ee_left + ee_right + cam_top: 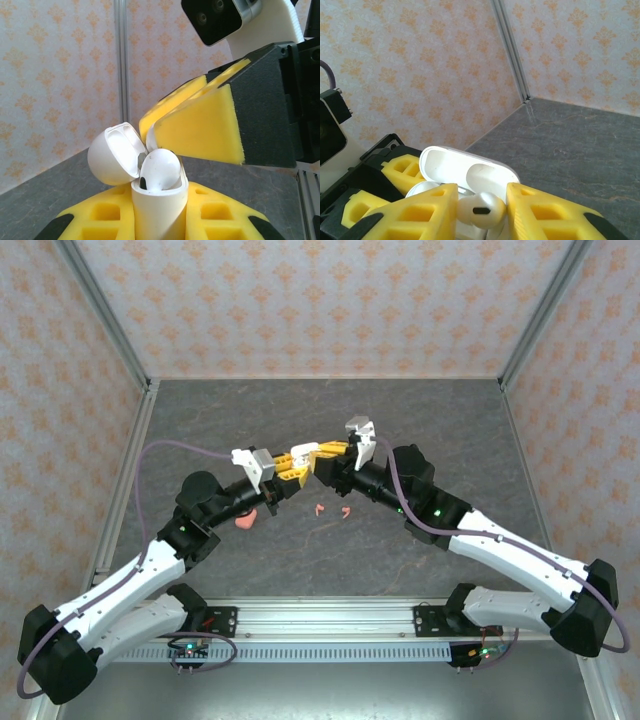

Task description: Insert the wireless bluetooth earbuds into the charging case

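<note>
The left gripper [288,466] is clamped on the white plastic charging case [159,207], lid [112,155] open. A small white plastic earbud [160,169] sits in the case's mouth, not fully down. The right gripper's [482,215] yellow fingers [435,210] sit beside it, squeezing or not I cannot tell. A crooked push could pop it out. Only the lid and the grippers' fingers are close to it, and round the case is open room.

Bright, even light (shadows stay soft); the wrist views blur up close.
</note>
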`<state>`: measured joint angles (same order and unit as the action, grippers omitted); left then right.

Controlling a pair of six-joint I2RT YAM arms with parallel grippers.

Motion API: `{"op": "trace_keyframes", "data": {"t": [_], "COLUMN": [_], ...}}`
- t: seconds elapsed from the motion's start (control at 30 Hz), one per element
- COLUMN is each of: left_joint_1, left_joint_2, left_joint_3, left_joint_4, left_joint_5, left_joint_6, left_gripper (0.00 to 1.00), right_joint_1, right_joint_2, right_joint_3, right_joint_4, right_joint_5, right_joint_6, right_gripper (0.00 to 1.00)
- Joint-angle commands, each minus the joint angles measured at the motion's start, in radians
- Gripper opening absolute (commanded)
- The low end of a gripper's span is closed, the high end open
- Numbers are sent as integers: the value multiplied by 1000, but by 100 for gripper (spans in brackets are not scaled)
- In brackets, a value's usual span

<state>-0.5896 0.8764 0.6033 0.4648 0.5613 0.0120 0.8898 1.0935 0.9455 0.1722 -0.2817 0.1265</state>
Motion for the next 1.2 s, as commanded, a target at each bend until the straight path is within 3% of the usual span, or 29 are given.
{"op": "trace_keyframes", "data": {"t": [0.0,0.37,0.7,1.0,1.17], "left_joint_1": [-7,-10,-12,-13,-13], "left_joint_2": [-1,11,4,-9,-14], "left_joint_3": [19,17,13,11,13], "left_joint_4": [110,118,110,98,102], "left_joint_5": [-8,-9,-2,23,63], "left_joint_6": [-12,-19,-21,-23,-23], "left_gripper": [0,0,0,0,0], "right_joint_1": [7,8,3,-141,-199], "right_joint_2": [15,18,-51,-70,-67], "right_joint_3": [25,68,143,186,167], "right_joint_4": [-38,-86,-181,-236,-288], "right_joint_5": [-27,-10,68,-144,-255], "right_joint_6": [15,20,8,121,144], "right_gripper": [32,39,67,87,84]}}
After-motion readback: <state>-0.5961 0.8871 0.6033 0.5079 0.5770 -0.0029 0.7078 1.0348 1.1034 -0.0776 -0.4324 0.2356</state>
